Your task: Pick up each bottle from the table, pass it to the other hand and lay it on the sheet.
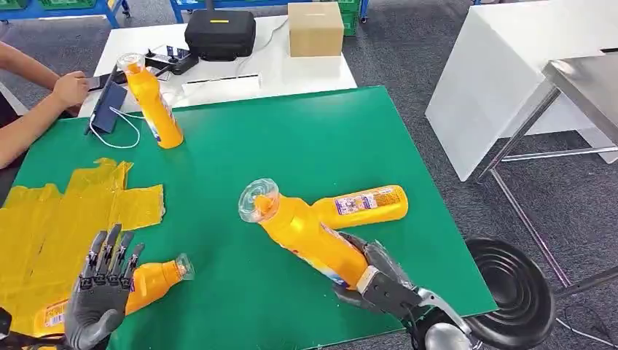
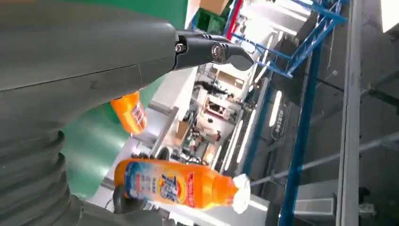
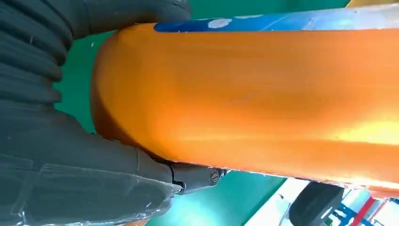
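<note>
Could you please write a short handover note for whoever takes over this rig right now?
Right hand: grips the lower body of a bottle, cap end raised toward the table's middle.
Left hand: open, fingers spread, above the yellow sheet.
Done: one bottle lies partly on the sheet, cap end over the green table.
Left: pass the held bottle to the left hand and lay it down; then the lying bottle behind it and the standing bottle at the far left.
</note>
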